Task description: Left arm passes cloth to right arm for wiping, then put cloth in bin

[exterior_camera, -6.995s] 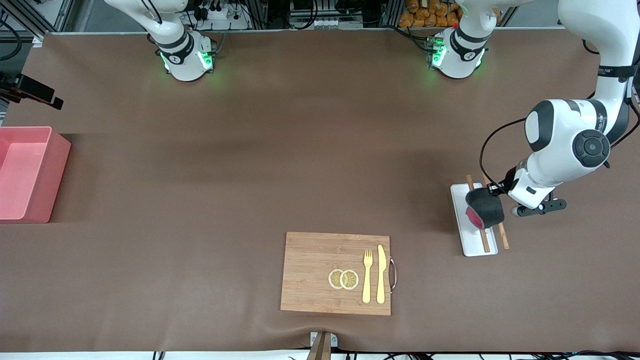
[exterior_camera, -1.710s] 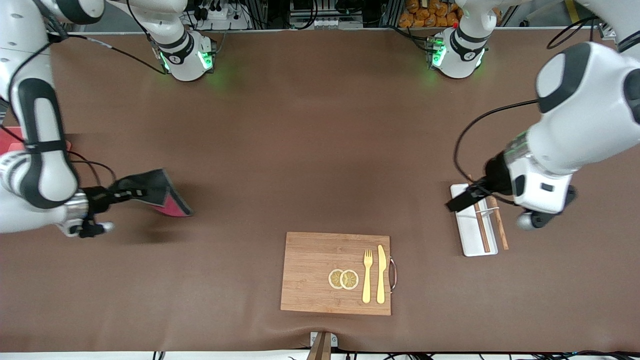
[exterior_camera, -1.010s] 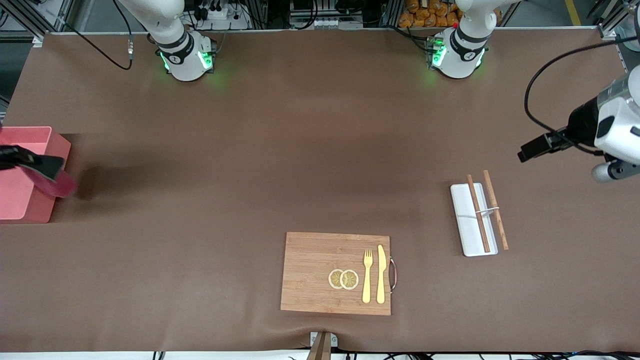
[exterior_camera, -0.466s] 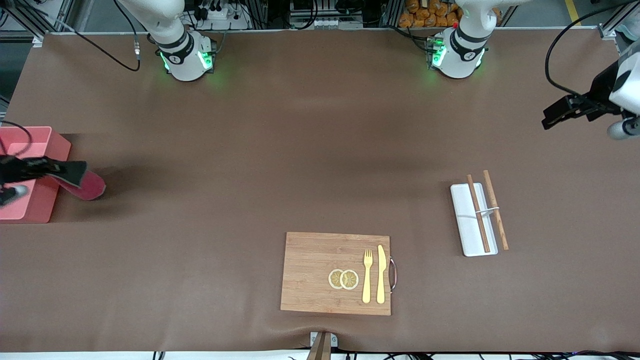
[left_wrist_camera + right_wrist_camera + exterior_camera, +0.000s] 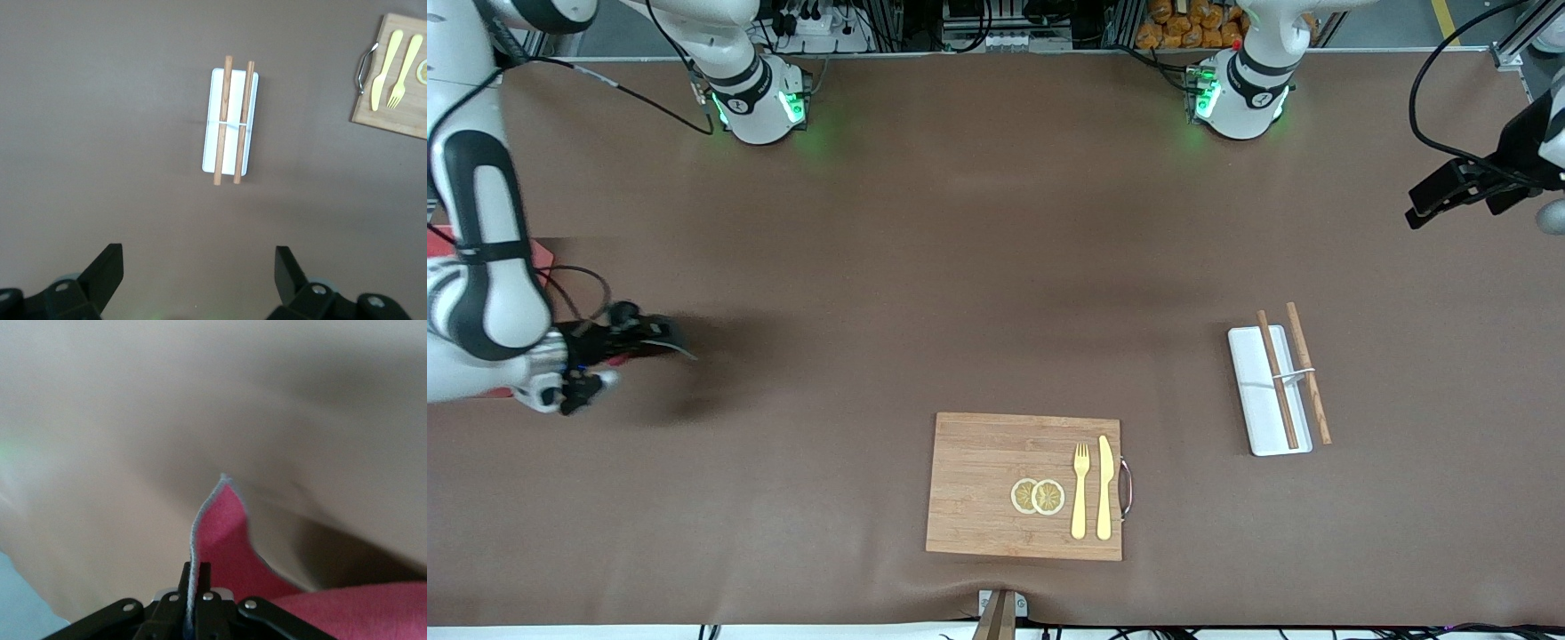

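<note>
Right hand clamped on the cloth, left hand spread and empty.

Front view: the right hand (image 5: 636, 338) hangs over bare bench (image 5: 960, 284) near the right arm's end, the bin (image 5: 541, 253) mostly hidden by its arm; the left hand (image 5: 1436, 200) waits high at its own end. Left wrist view: spread fingers (image 5: 107, 270) above a white tray (image 5: 230, 143) bearing two chopsticks (image 5: 223, 127). Right wrist view: fingers pinch the cloth (image 5: 227, 540), magenta face showing.

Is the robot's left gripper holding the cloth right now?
No, the left gripper stands open and empty above the white tray, while the cloth is pinched in the right gripper.
</note>
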